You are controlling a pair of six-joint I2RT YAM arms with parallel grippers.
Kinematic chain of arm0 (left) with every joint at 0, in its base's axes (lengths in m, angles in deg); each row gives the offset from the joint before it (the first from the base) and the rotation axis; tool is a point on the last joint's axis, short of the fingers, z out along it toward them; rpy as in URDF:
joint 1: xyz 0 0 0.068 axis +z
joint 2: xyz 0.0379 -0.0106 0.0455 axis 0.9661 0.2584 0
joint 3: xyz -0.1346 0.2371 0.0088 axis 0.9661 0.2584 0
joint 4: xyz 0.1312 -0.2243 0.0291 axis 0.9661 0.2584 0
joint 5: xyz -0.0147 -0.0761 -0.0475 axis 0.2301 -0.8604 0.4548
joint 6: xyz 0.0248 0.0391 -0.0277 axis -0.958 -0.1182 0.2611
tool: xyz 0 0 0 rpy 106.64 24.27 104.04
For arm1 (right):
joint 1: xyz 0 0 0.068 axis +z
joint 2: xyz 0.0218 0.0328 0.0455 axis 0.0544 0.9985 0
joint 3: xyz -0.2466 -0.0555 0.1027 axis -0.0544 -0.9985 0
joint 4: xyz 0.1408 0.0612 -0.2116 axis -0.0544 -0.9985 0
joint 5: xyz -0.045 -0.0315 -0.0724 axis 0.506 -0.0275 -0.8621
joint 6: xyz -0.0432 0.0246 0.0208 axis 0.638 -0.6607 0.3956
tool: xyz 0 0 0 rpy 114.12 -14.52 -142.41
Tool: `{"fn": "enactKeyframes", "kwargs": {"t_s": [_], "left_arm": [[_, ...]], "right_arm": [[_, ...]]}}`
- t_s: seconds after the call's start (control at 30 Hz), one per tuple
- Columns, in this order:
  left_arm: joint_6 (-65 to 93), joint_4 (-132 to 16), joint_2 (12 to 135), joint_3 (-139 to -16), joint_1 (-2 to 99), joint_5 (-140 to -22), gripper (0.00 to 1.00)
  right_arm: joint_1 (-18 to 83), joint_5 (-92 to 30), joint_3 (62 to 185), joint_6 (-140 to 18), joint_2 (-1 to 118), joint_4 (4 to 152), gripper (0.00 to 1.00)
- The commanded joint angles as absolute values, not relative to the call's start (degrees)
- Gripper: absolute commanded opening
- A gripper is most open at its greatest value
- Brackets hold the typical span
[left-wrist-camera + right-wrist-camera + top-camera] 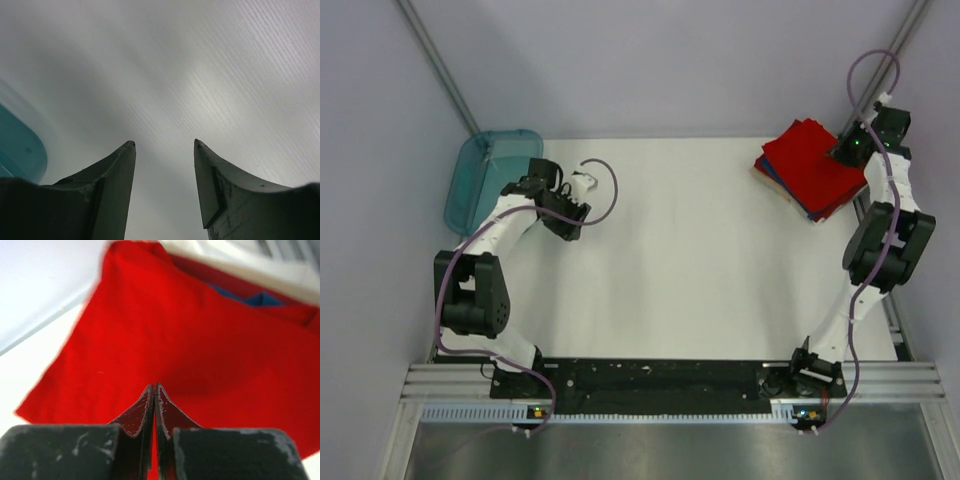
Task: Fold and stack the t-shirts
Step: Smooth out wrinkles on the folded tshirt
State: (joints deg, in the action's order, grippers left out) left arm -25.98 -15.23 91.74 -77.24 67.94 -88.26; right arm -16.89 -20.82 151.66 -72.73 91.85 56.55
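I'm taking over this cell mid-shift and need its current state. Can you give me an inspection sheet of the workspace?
Surface: white table, no marks seen.
Job's things: stack of folded t-shirts at the far right corner; red t-shirt on top, navy blue t-shirt edge showing beneath.
Clutter: teal plastic tray at the far left corner.
Grippers: left gripper open over bare table beside the tray; right gripper shut over the red t-shirt, no cloth seen between its fingers.
Cables: purple cables loop off both arms, no snag seen.
Surroundings: pale walls, metal rail at the near edge.
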Motion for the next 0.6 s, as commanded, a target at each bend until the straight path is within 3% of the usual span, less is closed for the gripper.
{"fn": "enactKeyframes", "kwargs": {"t_s": [0.0, 0.33, 0.37, 0.5, 0.57], "left_arm": [[-27.1, -15.9, 90.3, -77.1, 68.3, -87.9, 0.55], [-27.3, -15.6, 89.1, -77.4, 68.3, -87.4, 0.55], [-27.4, -15.5, 88.7, -77.6, 68.3, -87.5, 0.55], [-27.2, -16.3, 85.6, -76.3, 68.3, -88.5, 0.57], [-27.2, -17.7, 82.9, -74.3, 68.5, -89.1, 0.64]], "right_arm": [[-17.5, -22.3, 148.2, -76.2, 95.9, 57.2, 0.0], [-17.8, -22.7, 154.8, -71.4, 92.9, 55.0, 0.01], [-17.7, -22.3, 155.7, -70.8, 91.8, 54.7, 0.06], [-16.8, -20.6, 154.8, -68.8, 84.8, 54.3, 0.45], [-16.5, -19.6, 150.6, -68.1, 79.4, 54.8, 0.73]]}}
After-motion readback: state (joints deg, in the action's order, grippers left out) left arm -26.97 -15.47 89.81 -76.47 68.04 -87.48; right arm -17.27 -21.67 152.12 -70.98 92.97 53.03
